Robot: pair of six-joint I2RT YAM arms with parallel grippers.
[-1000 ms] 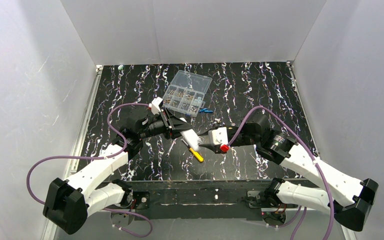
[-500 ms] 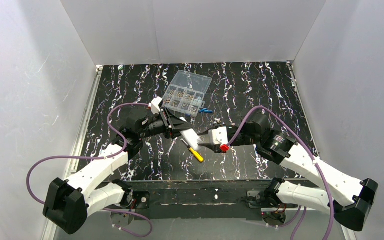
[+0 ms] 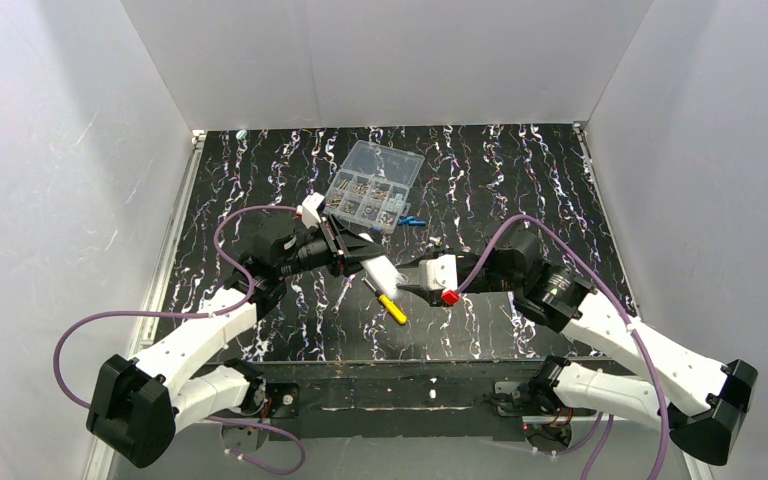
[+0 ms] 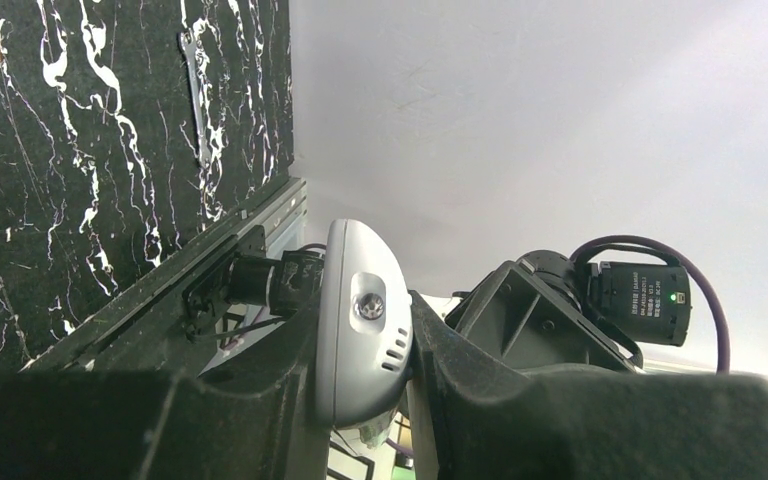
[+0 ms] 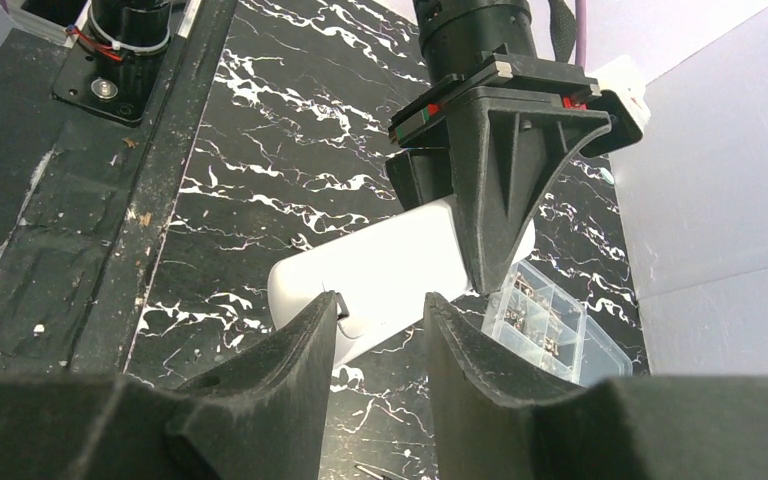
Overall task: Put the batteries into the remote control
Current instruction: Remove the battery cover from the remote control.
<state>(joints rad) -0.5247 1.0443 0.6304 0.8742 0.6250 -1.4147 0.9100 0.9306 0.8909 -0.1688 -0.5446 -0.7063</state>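
The white remote control (image 3: 376, 268) is held off the table in my left gripper (image 3: 358, 258), which is shut on it. In the left wrist view the remote (image 4: 352, 350) stands clamped between the fingers, and my left gripper (image 4: 360, 312) shows a screw in the remote's face. My right gripper (image 3: 410, 289) is open, with its tips at the remote's free end. In the right wrist view the remote (image 5: 380, 262) lies just beyond my right gripper (image 5: 380, 305). The blue-handled pliers (image 3: 412, 221) lie on the table beside the clear box.
A clear compartment box (image 3: 373, 186) with small metal parts stands at the back and also shows in the right wrist view (image 5: 550, 325). A yellow-handled screwdriver (image 3: 390, 305) lies under the remote. The table's near edge rail (image 3: 400, 372) runs between the arm bases.
The right arm's wrist and elbow have shifted slightly toward the near side. The left gripper and the remote have stayed in place.
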